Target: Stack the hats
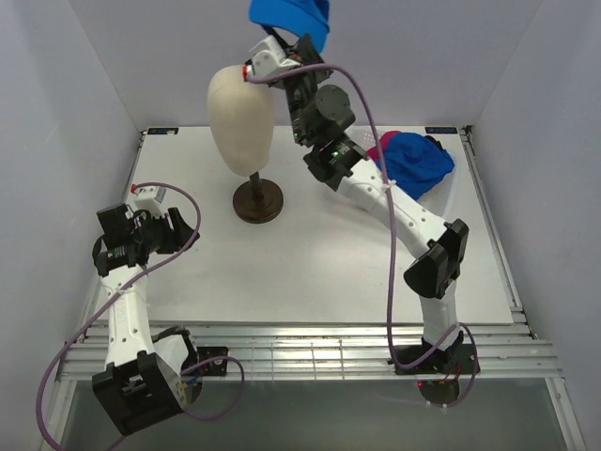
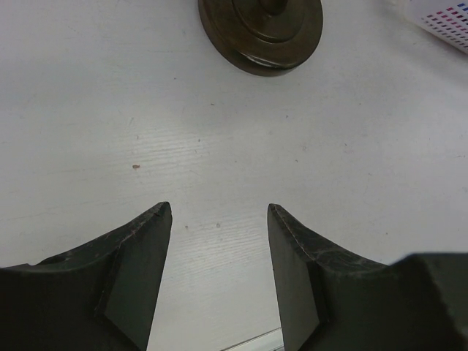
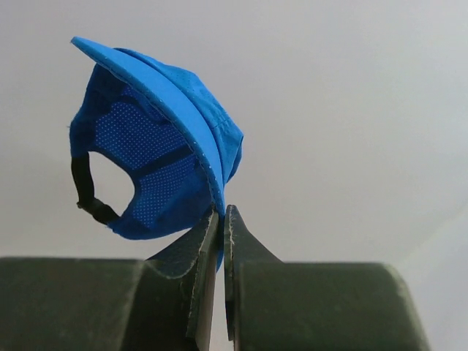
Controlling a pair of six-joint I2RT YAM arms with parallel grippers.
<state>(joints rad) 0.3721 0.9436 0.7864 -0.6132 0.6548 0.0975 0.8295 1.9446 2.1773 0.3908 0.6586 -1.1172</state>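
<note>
**A:** How far can the task be judged to have got?

**B:** About midway, it is judged. One blue hat (image 3: 157, 146) is gripped by its brim in the right end effector (image 3: 221, 216), whose fingers are pressed together on the fabric with almost no gap. The hat is held high in the air, above the mannequin head (image 1: 241, 113) and well clear of the bench (image 1: 188, 272). It is not yet set on anything.

**A:** And the others?

**B:** A second blue hat (image 1: 420, 160) is seen at the far right of the bench, lying on pink fabric (image 1: 383, 148) that is taken to be a pink hat. Only an edge of it is shown, so whether one or two lie beneath cannot be told. What is left is for the held hat to be lowered onto the mannequin head.

**A:** Is the other arm engaged?

**B:** No. The left end effector (image 2: 219, 212) is spread wide with nothing between its fingers, low over bare bench near the dark stand (image 2: 261, 33). A corner of a white mesh basket (image 2: 439, 18) is caught at the edge.

**A:** Can any writing be read?

**B:** None. No logo is shown on the held hat, and the small dark marks (image 1: 441, 130) at the bench's back edge are too small to be made out.
</note>
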